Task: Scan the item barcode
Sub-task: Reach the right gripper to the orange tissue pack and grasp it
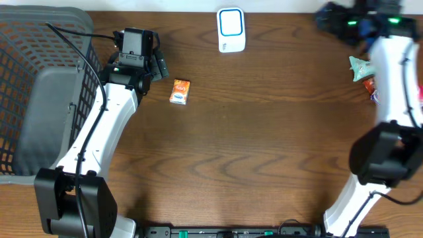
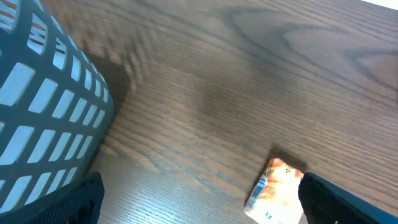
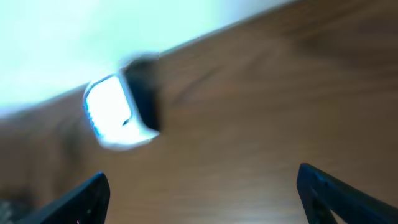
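Overhead: left claw [image 2: 200, 202] and right claw [image 3: 199, 194] spread empty over brown wood-grain table [image 1: 251, 145].

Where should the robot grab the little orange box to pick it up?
Probably across its two long edges, coming down from above. The orange box lies flat on the table, so only its thin sides offer a pinch. The open left gripper is nearest.

**Bystander items: basket and snack packs**

Dark grey mesh basket [image 1: 26, 39] fills upper left of overhead view, sitting on brown wood-grain worktop [image 1: 251, 145]; its lattice wall also shows at left in left wrist view. Far right edge: teal packet [image 1: 361, 66] w/ red packet [image 1: 369, 84] just below, partly hidden.
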### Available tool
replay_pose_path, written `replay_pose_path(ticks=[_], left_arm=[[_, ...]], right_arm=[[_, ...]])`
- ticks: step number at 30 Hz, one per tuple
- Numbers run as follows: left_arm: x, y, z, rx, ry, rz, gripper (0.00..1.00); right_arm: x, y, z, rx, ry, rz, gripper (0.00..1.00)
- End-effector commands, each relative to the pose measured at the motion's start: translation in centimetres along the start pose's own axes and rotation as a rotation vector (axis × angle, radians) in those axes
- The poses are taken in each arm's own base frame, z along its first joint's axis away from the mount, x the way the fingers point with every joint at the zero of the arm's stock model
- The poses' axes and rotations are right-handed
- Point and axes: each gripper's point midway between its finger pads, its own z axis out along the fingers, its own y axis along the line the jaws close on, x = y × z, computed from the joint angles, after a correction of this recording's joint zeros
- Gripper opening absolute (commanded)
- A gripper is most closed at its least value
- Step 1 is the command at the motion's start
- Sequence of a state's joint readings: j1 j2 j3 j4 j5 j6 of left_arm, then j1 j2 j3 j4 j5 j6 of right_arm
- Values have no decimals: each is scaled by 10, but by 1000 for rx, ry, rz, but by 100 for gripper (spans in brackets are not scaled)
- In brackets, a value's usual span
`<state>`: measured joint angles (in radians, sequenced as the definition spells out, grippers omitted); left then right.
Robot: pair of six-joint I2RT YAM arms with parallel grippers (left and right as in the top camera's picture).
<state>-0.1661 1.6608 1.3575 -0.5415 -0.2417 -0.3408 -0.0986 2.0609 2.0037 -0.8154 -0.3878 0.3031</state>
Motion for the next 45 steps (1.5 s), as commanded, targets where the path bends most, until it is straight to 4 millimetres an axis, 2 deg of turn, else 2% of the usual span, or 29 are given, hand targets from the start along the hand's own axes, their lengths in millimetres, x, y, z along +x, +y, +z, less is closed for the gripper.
replay_pose_path(ticks=[1,4,5,9,13,17,19,30,36,38,40,41,45], left_arm=[[0,3,1,-9,-1,-11,99],[0,3,1,-9,-1,-11,99],[0,3,1,-9,-1,-11,99],[0,3,1,-9,-1,-11,99],[0,3,1,-9,-1,-11,99],[0,3,1,-9,-1,-11,99],[0,3,1,-9,-1,-11,99],[0,3,1,-9,-1,-11,99],[0,3,1,-9,-1,-11,99],[0,3,1,-9,-1,-11,99],[0,3,1,-9,-1,-11,99],[0,3,1,-9,-1,-11,99],[0,3,1,-9,-1,-11,99]], right_arm=[[66,66,57,-155,205,-63,93],[107,95,90,-180,297,-109,91],[137,115,112,-193,356,-124,87],[187,148,143,-207,443,-109,71],[231,173,165,-204,512,-53,69],[273,201,177,-276,598,-41,70],[286,211,179,-312,632,-32,70],[323,206,196,-291,732,53,60],[352,203,205,-295,805,70,54],[357,201,207,-286,813,67,47],[358,199,208,-281,813,67,37],[358,199,208,-283,812,63,26],[350,197,210,-304,790,33,1]])
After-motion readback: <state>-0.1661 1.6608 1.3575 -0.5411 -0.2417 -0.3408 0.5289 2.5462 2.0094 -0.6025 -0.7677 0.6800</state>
